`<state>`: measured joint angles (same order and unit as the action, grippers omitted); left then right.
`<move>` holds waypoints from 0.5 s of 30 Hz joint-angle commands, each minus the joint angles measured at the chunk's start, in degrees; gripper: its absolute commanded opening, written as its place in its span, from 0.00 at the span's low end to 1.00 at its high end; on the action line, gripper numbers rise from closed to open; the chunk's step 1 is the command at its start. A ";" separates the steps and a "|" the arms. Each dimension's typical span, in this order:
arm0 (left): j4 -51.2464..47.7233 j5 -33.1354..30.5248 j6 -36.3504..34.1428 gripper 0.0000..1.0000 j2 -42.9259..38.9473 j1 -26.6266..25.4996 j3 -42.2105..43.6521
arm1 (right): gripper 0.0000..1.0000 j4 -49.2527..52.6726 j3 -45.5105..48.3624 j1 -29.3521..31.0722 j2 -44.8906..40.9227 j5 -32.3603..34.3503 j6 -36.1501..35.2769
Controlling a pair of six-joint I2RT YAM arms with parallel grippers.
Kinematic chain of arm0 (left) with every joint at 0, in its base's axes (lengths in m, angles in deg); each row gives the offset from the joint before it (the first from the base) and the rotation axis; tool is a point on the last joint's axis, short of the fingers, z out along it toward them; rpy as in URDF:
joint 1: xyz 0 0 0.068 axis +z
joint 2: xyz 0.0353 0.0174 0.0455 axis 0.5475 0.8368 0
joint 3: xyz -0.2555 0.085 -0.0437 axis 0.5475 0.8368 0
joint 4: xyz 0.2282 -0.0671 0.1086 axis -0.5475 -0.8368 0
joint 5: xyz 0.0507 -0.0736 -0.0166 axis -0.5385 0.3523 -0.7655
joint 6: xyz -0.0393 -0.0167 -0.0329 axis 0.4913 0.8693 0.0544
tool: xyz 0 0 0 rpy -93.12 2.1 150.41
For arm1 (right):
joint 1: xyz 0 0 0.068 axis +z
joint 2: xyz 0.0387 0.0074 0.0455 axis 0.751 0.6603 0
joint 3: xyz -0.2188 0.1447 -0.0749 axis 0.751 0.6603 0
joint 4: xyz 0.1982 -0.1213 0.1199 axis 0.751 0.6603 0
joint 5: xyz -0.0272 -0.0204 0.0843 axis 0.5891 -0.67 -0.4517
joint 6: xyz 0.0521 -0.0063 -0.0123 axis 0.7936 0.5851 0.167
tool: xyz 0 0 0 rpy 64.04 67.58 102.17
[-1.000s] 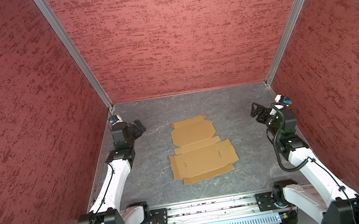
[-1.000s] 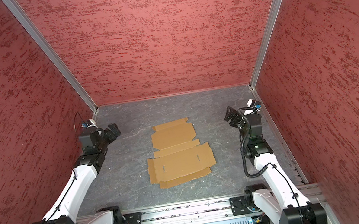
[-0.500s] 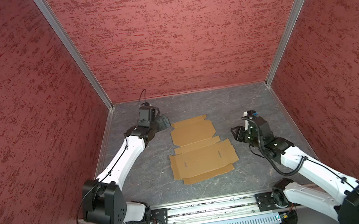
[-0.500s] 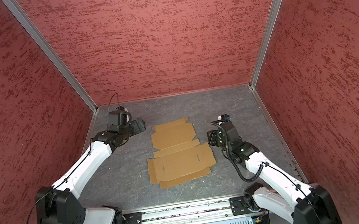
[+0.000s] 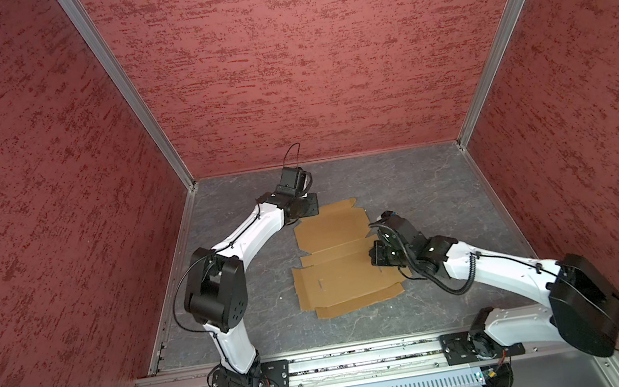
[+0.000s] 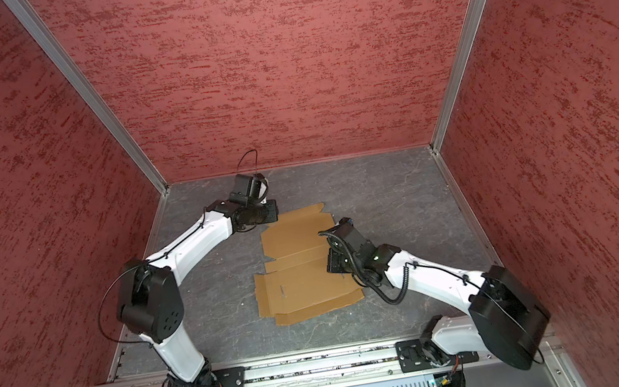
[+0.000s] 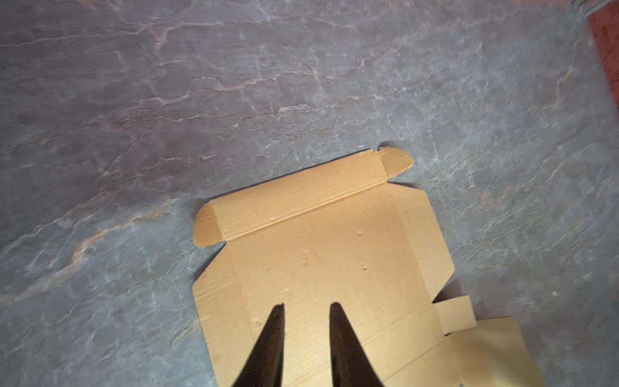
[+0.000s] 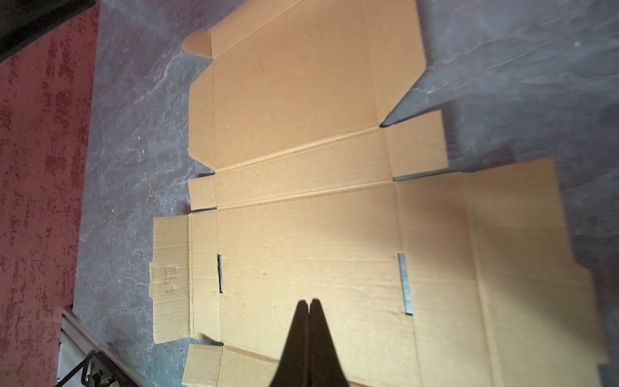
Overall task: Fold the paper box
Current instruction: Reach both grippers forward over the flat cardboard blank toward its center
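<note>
The paper box [image 5: 344, 277] [image 6: 305, 283] lies as a flat tan cardboard sheet with flaps and two small slots in the middle of the grey floor. My left gripper [image 5: 308, 206] [image 6: 266, 213] hovers over its far left corner. In the left wrist view its dark fingers [image 7: 273, 338] stand a narrow gap apart above the cardboard [image 7: 321, 254], with nothing between them. My right gripper [image 5: 378, 258] [image 6: 333, 263] hangs over the sheet's right side. In the right wrist view its fingertips [image 8: 299, 335] press together, empty, over the large panel [image 8: 301, 234] between the slots.
Red textured walls [image 5: 303, 56] close in the back and both sides, with aluminium corner posts [image 5: 123, 89]. An aluminium rail [image 5: 346, 359] carrying both arm bases runs along the front. Bare grey floor [image 5: 432, 183] surrounds the sheet.
Both arms have swung in from the side walls to above the cardboard sheet. The right gripper has gone from wide open to shut, and the left jaws have narrowed.
</note>
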<state>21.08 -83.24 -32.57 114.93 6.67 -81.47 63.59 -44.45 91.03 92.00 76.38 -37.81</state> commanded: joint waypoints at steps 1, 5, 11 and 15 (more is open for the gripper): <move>-1.97 1.51 -0.84 0.19 4.57 -1.11 -3.18 | 0.00 1.53 -3.29 2.15 3.54 -1.87 1.68; -0.89 1.48 0.82 0.14 8.42 -1.38 -4.22 | 0.00 -1.72 -4.06 3.00 8.69 -5.28 2.07; 0.15 1.01 3.15 0.09 11.04 -0.90 -3.05 | 0.00 -1.95 -5.71 3.43 14.71 -8.92 0.67; 1.13 0.72 4.77 0.05 11.14 -0.04 -0.90 | 0.00 -0.78 -6.42 3.40 16.49 -9.03 -0.44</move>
<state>21.06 -82.25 -29.64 125.60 6.01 -83.77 62.19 -48.54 94.22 108.00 68.43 -37.90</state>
